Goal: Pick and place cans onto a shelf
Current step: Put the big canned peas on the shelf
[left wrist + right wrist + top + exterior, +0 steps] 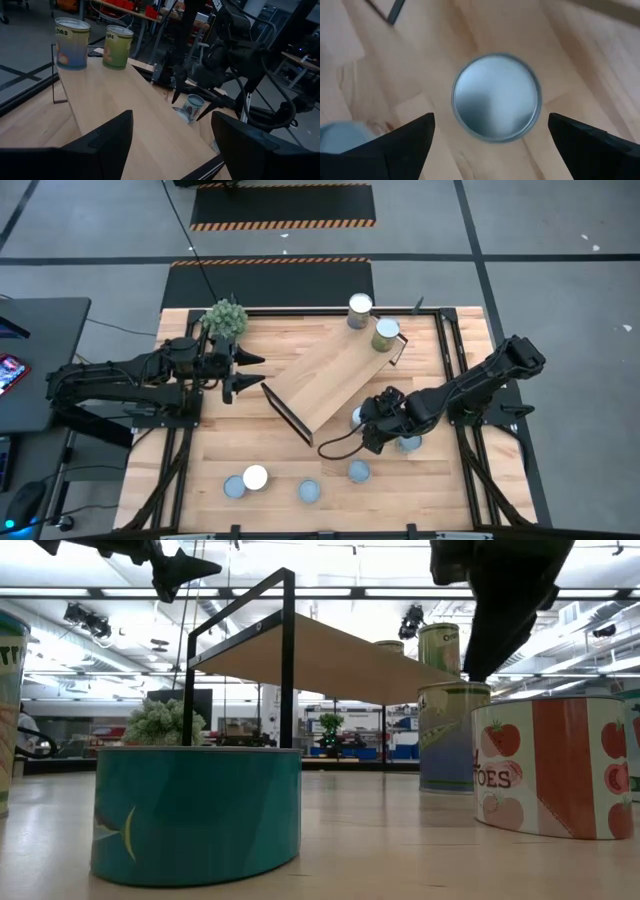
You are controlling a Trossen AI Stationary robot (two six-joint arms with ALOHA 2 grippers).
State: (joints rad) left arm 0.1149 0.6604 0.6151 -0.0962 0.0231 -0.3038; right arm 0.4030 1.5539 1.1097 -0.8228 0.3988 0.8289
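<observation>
Hovering over a can on the table, the right gripper points straight down with its jaws spread wide, one finger on each side of the can's round silvery top and neither touching it. This can stands just beside the near right edge of the shelf, mostly hidden under the gripper in the high view. Another can sits just right of the gripper, partly under the right arm.

The shelf lies at a slant across the middle of the table, its black end frames at the near left and far right. Two cans stand at its far right end: a white-topped one and a greenish one beside it, close together.

Four more cans stand along the near part of the table: a grey-topped one touching or nearly touching a white-topped one, then one farther right, and one near the right gripper.

The left gripper waits above the table at the left, just left of the shelf, jaws apart and holding nothing. A bushy green plant sits at the far left corner, behind that arm.
</observation>
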